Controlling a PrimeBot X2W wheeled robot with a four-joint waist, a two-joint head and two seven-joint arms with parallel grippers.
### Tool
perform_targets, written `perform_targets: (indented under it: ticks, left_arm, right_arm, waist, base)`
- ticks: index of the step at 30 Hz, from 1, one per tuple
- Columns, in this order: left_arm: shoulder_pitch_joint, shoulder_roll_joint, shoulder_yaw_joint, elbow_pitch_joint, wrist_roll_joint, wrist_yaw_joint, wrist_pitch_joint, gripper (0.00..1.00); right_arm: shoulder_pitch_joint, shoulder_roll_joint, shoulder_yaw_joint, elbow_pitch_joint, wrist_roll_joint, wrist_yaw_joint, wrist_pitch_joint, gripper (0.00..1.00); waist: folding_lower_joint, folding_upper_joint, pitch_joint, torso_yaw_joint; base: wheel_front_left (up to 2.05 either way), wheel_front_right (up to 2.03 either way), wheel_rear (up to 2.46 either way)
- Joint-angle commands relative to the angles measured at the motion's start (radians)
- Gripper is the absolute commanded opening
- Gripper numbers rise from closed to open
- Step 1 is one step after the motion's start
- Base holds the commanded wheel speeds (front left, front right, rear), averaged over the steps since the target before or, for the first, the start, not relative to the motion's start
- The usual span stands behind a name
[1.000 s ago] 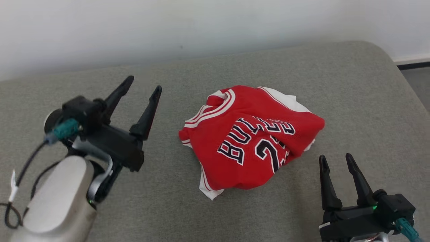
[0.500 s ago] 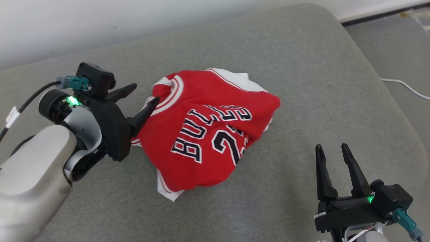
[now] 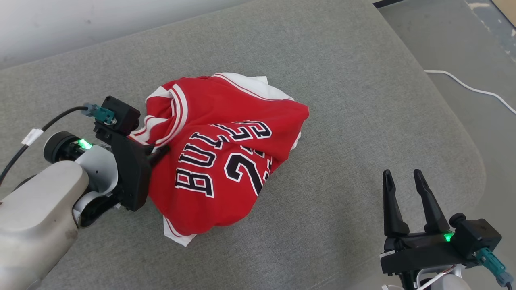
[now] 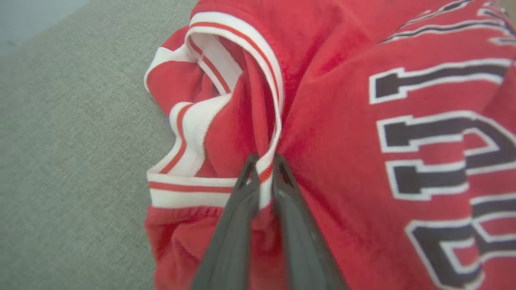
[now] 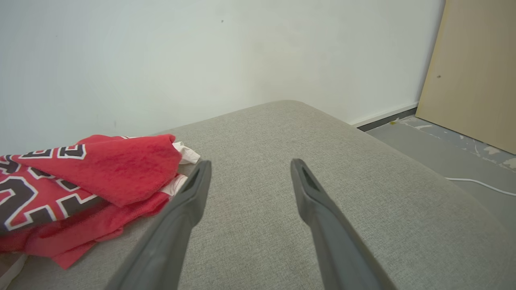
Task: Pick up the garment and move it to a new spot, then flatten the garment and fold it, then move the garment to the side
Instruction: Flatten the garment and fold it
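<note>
Head view, left to right: left claw (image 3: 156, 151) pinched shut on the striped trim (image 4: 276, 96) of the red jersey (image 3: 225, 161), which lies crumpled in the middle of the grey cushion (image 3: 342, 100); right claw (image 3: 403, 174) idle, fingers apart. Soft, light cloth will likely drape when lifted; the doubled trim looks the firmest hold. A second earlier, the left claw stood open, clear of the jersey.
</note>
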Motion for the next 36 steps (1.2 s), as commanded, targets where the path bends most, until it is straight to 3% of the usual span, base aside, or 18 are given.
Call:
perform_targets:
  ticks: [1, 11, 19, 26, 36]
  left_arm:
    - [-0.016, 0.008, -0.015, 0.003, -0.011, 0.002, -0.012, 0.0]
    - [-0.173, -0.044, -0.053, -0.002, -0.034, 0.002, -0.186, 0.0]
    - [-0.427, -0.149, 0.002, 0.013, -0.052, 0.002, -0.319, 0.0]
    - [-0.593, -0.205, 0.053, 0.089, -0.032, 0.002, -0.412, 0.0]
    - [-0.627, -0.171, 0.045, 0.142, -0.04, 0.002, -0.463, 0.0]
  right_arm:
    - [-0.006, 0.002, -0.004, -0.002, -0.004, -0.002, -0.001, 1.0]
    - [0.011, 0.001, -0.01, 0.005, -0.021, -0.002, -0.001, 1.0]
    - [0.051, 0.001, -0.014, 0.028, -0.019, -0.002, -0.001, 1.0]
    - [0.076, 0.001, -0.02, 0.045, -0.008, -0.002, -0.001, 1.0]
    - [0.082, 0.001, -0.035, 0.045, -0.023, -0.002, -0.001, 1.0]
  waist:
    - [-0.0001, -0.0002, -0.005, 0.009]
    - [-0.0001, -0.0002, -0.069, 0.067]
    - [-0.0001, -0.0002, -0.151, 0.082]
    - [-0.0001, -0.0002, -0.171, 0.087]
    - [-0.0001, -0.0002, -0.172, 0.144]
  base:
    - [0.0, 0.0, 0.0]
    - [0.0, 0.0, 0.0]
    - [0.0, 0.0, 0.0]
    - [0.0, 0.0, 0.0]
    - [0.0, 0.0, 0.0]
